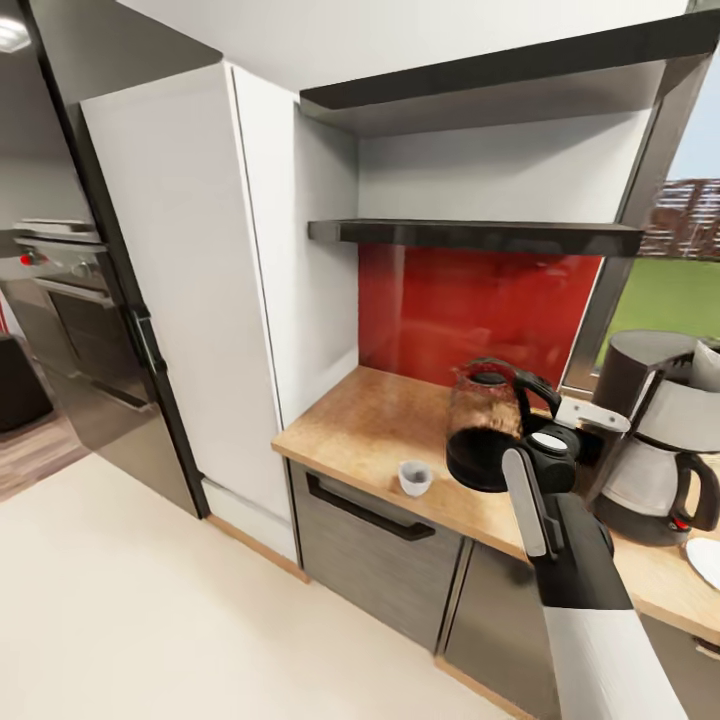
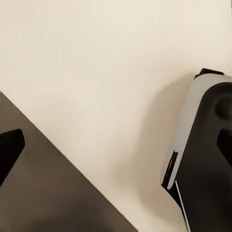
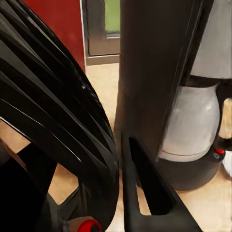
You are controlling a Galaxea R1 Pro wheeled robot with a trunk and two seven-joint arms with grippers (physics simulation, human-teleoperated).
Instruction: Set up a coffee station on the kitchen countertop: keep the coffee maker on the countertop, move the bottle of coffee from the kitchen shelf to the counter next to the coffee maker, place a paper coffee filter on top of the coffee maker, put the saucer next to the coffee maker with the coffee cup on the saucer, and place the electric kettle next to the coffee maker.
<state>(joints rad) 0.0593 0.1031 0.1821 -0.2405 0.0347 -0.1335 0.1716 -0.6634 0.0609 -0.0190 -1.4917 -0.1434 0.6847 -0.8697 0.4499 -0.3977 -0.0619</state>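
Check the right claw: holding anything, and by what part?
The right claw is closed on the electric kettle at its black handle, holding the kettle just above the countertop, left of the coffee maker.

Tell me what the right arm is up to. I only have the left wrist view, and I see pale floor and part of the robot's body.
Observer: In the head view, the right gripper appears to hold the electric kettle by its handle, over the countertop.
Operator: Is the coffee maker anywhere close?
Observer: Yes, the coffee maker stands on the countertop just to the right of the kettle.
Operator: And the cup?
Observer: The small white coffee cup sits directly on the wood near the front edge, to the left of the kettle.
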